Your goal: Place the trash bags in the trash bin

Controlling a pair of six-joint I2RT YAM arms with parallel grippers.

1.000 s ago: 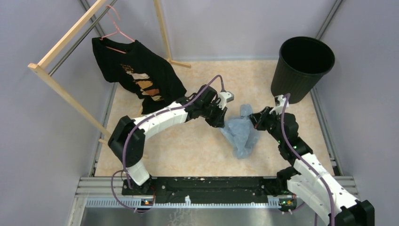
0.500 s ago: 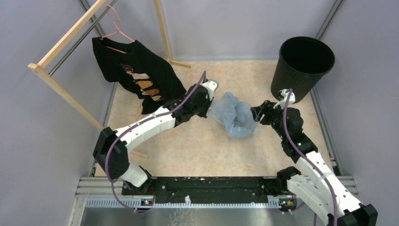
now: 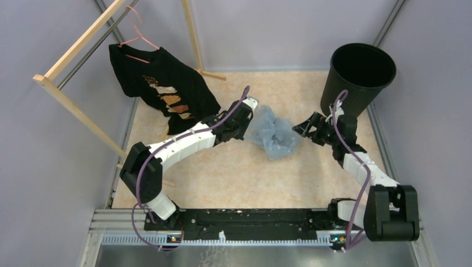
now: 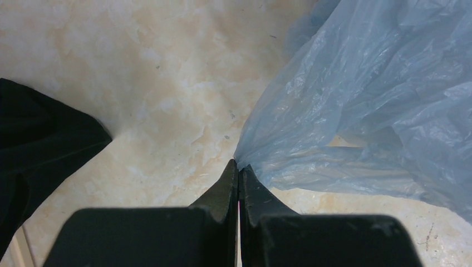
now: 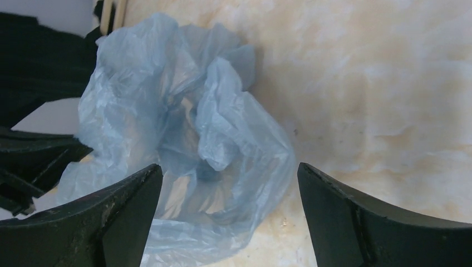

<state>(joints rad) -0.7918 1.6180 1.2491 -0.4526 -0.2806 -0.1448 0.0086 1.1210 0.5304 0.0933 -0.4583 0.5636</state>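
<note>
From here the marbled table [image 3: 234,172] fills the middle of the top view. The trash bin [image 3: 345,100] stands upright in the far right corner with its mouth open to the ceiling. The black T-shirt [image 3: 167,89] hangs on the wooden rack [image 3: 78,44] at the far left, well apart from the work. The trash bag [image 3: 273,133] is a crumpled pale-blue heap on the table near the middle, between my two grippers. Its bulk runs from the far left down toward the near right, so it is longer along that diagonal than across it.

The left gripper [image 3: 247,127] is at the bag's left edge. Its wrist view shows the jaws closed tight, with a gathered pinch of film caught right at the tips [image 4: 238,167] and the rest of the bag fanning out to the right. The right gripper [image 3: 303,128] sits just beside the bag's right edge with its jaws spread wide and nothing between the fingers. In its own view the bag lies straight ahead and slightly left, centred in the gap.

What matters for the next move, as I read it, is the line-up: left gripper, bag, right gripper, then bin, running roughly left to far right. The right arm is clearly the nearer one to the bin, which rises just behind its wrist. Carrying with the left arm means lifting the bag up and over that rim, past the right arm.
</note>
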